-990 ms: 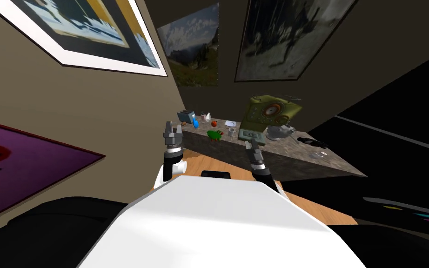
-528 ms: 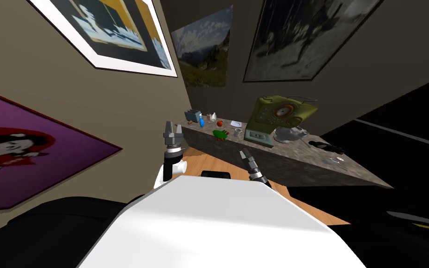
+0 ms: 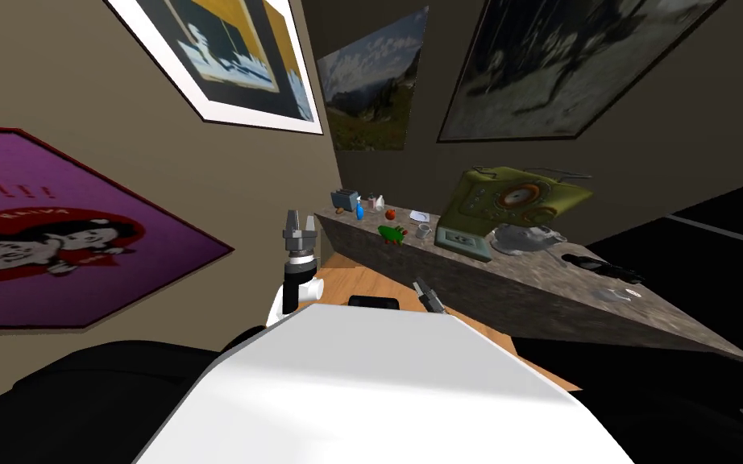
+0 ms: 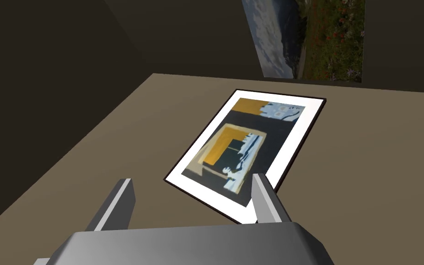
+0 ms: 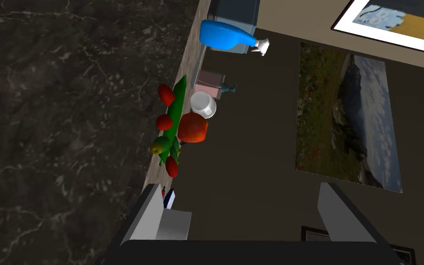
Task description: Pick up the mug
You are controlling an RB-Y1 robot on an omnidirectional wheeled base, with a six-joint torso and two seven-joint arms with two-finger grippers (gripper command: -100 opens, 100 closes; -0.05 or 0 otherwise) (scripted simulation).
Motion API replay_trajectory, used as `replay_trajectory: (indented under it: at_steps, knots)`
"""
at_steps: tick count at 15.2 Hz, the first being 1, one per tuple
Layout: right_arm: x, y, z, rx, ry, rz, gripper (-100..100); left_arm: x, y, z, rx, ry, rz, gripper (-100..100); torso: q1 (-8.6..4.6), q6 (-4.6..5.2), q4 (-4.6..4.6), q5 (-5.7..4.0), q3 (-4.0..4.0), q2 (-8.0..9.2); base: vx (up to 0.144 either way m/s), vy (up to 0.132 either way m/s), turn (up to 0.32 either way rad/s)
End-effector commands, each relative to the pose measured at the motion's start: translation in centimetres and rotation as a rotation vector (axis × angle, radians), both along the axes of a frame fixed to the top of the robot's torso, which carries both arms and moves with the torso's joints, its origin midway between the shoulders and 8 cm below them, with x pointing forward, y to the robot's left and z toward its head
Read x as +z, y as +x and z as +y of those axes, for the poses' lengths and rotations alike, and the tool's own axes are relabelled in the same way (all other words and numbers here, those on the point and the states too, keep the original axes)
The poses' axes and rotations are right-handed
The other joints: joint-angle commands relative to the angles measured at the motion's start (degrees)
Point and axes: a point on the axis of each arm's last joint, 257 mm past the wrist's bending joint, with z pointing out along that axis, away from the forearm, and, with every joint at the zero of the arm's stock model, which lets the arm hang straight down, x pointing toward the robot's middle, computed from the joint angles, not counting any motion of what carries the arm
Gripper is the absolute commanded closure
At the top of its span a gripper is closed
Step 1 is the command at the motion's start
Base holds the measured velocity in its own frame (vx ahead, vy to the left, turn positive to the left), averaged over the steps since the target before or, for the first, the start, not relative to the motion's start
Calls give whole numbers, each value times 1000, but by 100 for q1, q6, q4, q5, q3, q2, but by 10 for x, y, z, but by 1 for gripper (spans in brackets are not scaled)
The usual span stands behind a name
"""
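A small grey cylindrical mug (image 3: 424, 231) stands on the mottled, stone-like counter (image 3: 523, 278), just right of the frame's centre, beside a green toy (image 3: 392, 234). The right gripper (image 3: 427, 293), thin blades spread and empty, sits lower in the frame, below the counter's edge and apart from the mug. The left gripper (image 3: 300, 225) points up at centre-left, blades also apart.

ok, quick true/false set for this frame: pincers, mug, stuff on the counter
1. The left pincer is open. True.
2. The right pincer grips the mug. False: it is open and empty, and the mug stands on the counter.
3. A blue bottle stands on the counter. True.
4. The round fruit on the counter is yellow. False: it is red.
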Motion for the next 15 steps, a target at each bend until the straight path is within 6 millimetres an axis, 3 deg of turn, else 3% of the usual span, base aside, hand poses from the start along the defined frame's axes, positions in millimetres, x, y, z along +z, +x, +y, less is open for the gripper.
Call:
replay_trajectory:
  at_steps: [1, 2, 4, 5, 8, 9, 10, 11, 14, 15]
  knots:
    - [-11, -9, 1, 25, -21, 36, -100, 0, 0, 0, 0, 0, 0, 0, 0, 0, 0, 0, 0, 0, 13, 80, 43]
    - [-39, -33, -2, 41, -31, 122, -100, 0, 0, 0, 0, 0, 0, 0, -4, 1, 0, -1, -1, -2, 1, 109, 185]
    - [-43, -37, -5, 64, -56, 133, -100, 0, 0, 0, 0, 0, 0, 0, 5, 0, 0, 1, -1, -1, 15, 97, 108]
    - [-61, -59, -5, 77, -53, 201, -100, 0, 0, 0, 0, 0, 0, 0, -4, 0, -1, 0, -2, -4, 40, 89, 198]
    - [-72, -68, -15, 103, -97, 231, -100, 0, 0, 0, 0, 0, 0, 0, -12, 0, -3, -2, -8, -13, 32, 64, 63]
    - [-93, -96, -21, 123, -111, 312, -100, 0, 0, 0, 0, 0, 0, 0, -21, 1, -2, -4, -5, -9, 20, 72, 153]
    - [-99, -102, -29, 138, -139, 330, -100, 0, 0, 0, 0, 0, 0, 0, -17, -2, -2, -4, -5, -8, 32, 89, 204]
    - [-114, -128, -33, 152, -143, 400, -100, 0, 0, 0, 0, 0, 0, 0, -12, -2, -2, -2, -6, -9, 61, 112, 270]
    - [-122, -138, -49, 178, -191, 430, -100, 0, 0, 0, 0, 0, 0, 0, -3, 1, -4, 0, -11, -18, 44, 87, 70]
    - [-141, -170, -62, 186, -213, 516, -100, 0, 0, 0, 0, 0, 0, 0, -11, 2, -3, -1, -8, -13, 62, 77, 173]
